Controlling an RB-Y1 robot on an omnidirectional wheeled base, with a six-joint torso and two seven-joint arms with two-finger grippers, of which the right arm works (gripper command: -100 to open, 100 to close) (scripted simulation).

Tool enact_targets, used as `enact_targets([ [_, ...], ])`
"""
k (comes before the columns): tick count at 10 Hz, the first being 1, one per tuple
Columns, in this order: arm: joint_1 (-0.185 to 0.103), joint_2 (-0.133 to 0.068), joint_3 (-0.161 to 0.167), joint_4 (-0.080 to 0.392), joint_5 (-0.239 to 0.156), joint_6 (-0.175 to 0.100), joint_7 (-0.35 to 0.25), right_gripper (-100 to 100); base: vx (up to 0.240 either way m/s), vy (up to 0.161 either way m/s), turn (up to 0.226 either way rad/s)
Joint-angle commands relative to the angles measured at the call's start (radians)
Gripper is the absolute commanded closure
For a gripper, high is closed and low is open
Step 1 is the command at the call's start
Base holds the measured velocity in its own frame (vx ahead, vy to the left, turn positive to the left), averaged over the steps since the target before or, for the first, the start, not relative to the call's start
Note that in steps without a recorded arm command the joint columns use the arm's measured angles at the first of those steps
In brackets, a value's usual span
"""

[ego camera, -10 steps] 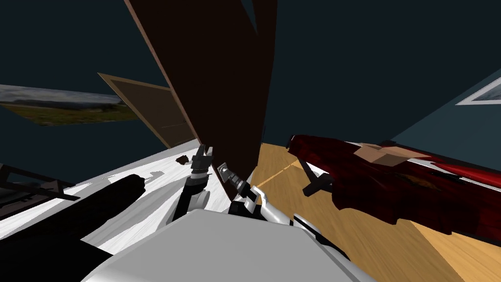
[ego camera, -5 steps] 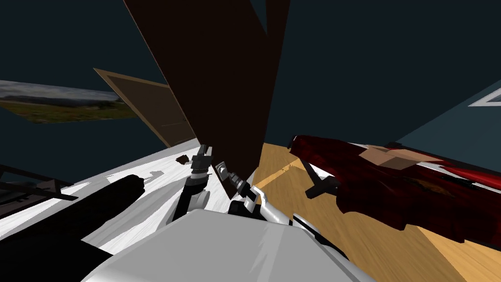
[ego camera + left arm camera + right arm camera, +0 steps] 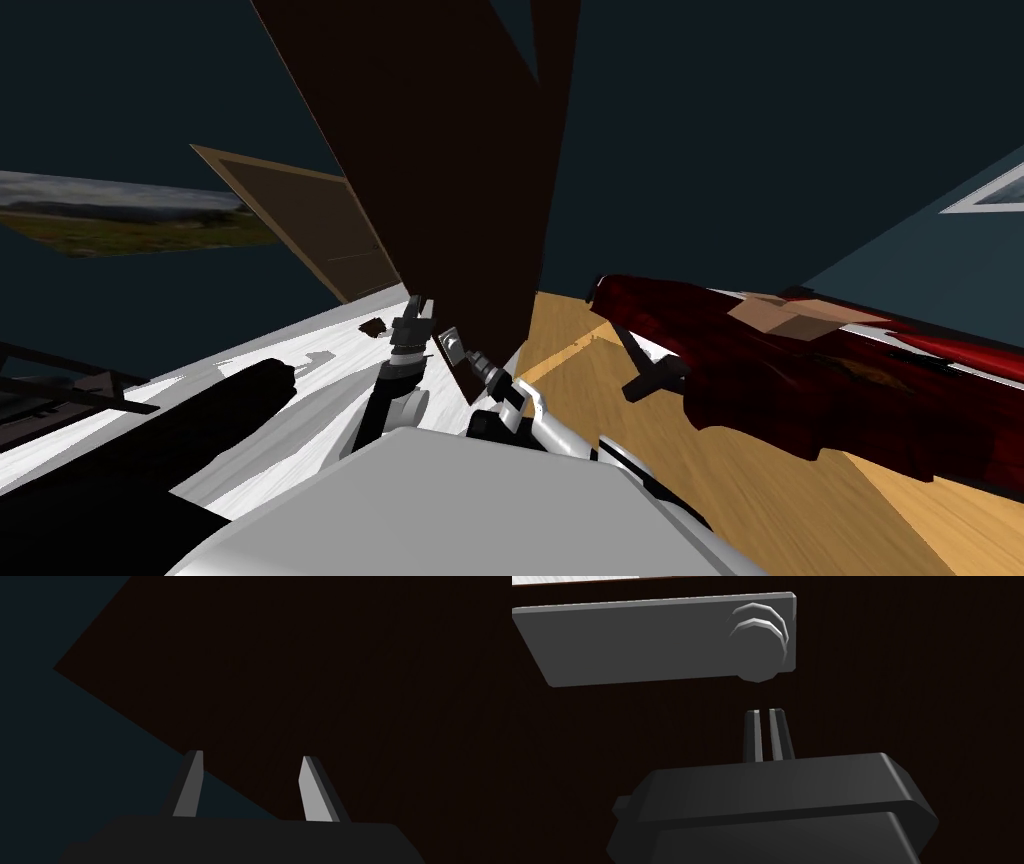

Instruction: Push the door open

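Observation:
A tall dark brown door (image 3: 440, 180) stands right in front of me, with a grey handle plate (image 3: 452, 345) low on it. In the right wrist view that plate (image 3: 662, 641) carries a round knob (image 3: 759, 641). My right gripper (image 3: 764, 712) is shut and empty, its fingertips aimed at the door face just beside the knob. In the head view the right gripper (image 3: 468, 357) sits at the plate. My left gripper (image 3: 413, 318) hovers just left of it, near the door's edge. The left gripper (image 3: 251, 754) is open with nothing between its fingers, facing the door face (image 3: 325, 676).
A second, lighter brown door (image 3: 300, 220) stands at the back left above a white floor (image 3: 300, 370). A dark red bed (image 3: 800, 380) lies to the right over a wooden floor (image 3: 760, 500). A black bulky object (image 3: 150, 440) lies at the lower left.
The whole head view has shifted a little, so I have moved slightly. The handle plate and my right hand now sit a bit further left. The left arm looks unchanged.

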Motion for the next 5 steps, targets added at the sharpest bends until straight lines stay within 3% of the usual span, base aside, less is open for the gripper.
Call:
enact_targets([
  [1, 0.006, 0.003, -0.026, 0.003, -0.001, 0.008, 0.008, -100, -0.171, -0.007, -0.129],
  [3, 0.010, 0.015, -0.058, 0.013, -0.002, 0.015, 0.016, -100, -0.185, -0.047, -0.072],
  [4, 0.010, 0.009, -0.047, 0.005, -0.001, 0.015, 0.013, -100, -0.078, -0.027, -0.009],
  [5, 0.009, 0.009, -0.055, 0.013, 0.000, 0.015, 0.017, -100, 0.039, 0.070, 0.053],
])
